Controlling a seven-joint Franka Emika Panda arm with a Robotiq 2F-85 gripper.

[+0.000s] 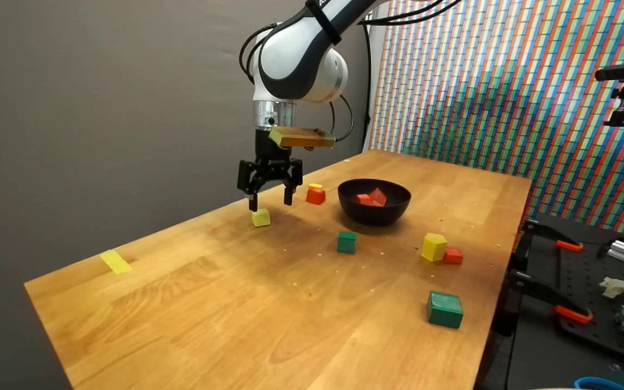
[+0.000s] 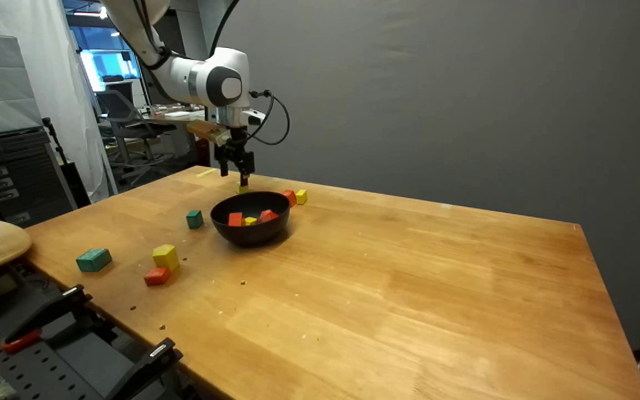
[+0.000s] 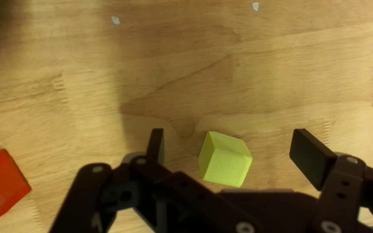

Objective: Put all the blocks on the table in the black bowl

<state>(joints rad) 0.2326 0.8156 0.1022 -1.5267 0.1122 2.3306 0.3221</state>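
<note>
Table (image 2: 409,311): backed by grey wall (image 2: 436,100).
Gripper (image 1: 270,201): jaws parted above a yellow cube (image 3: 228,161) near the wall-side edge.
Bowl (image 1: 370,216): set farther in, blocks (image 2: 235,219) held inside.
Other blocks (image 1: 445,309): scattered from that edge toward the opposite one.

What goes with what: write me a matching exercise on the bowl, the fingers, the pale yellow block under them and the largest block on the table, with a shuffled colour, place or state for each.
1. Bowl
2. Fingers
3. Pale yellow block
4. Largest block

A. green
B. spread apart
C. black, with red blocks inside
D. between the fingers in the wrist view

Pairs: 1-C, 2-B, 3-D, 4-A
</note>
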